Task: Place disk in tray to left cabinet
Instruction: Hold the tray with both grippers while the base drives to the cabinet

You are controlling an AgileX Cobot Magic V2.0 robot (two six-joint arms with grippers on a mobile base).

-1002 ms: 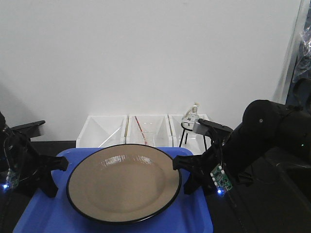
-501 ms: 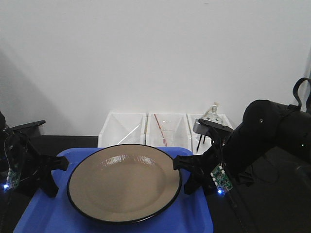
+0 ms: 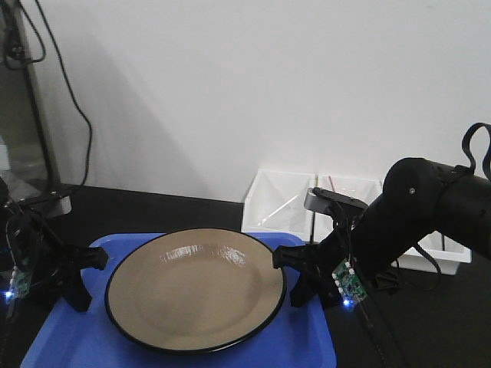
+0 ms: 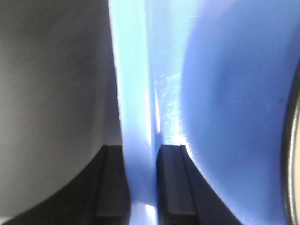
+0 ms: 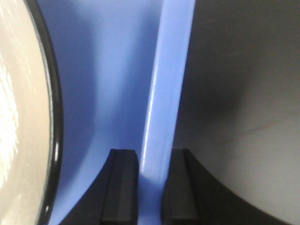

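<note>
Looking at the disk (image 3: 196, 289) lying flat in the middle of the blue tray (image 3: 303, 341), filling most of it. Pinched on the tray's left rim by the left gripper (image 3: 90, 264), and on the right rim by the right gripper (image 3: 285, 270). On the left wrist cam, both black fingers (image 4: 112, 187) pressed onto the raised rim, one inside and one outside, clamped tight on the plastic. Same deal on the right wrist cam, fingers (image 5: 123, 187) squeezing the rim from both sides. No contact with the disk from either set of fingers, just a strip of bare blue between its black edge and each grip, so sitting right between the two grippers. As for the tray itself: lifted off the table. Beyond that, a dark tabletop (image 3: 169, 211) running back to a plain white wall (image 3: 230, 92). Over on the right, behind the right arm, white bins (image 3: 280, 203) up against the wall. At the far left, a black cable (image 3: 86, 123) hanging down beside a tall grey panel (image 3: 19, 115) with a dark frame.
</note>
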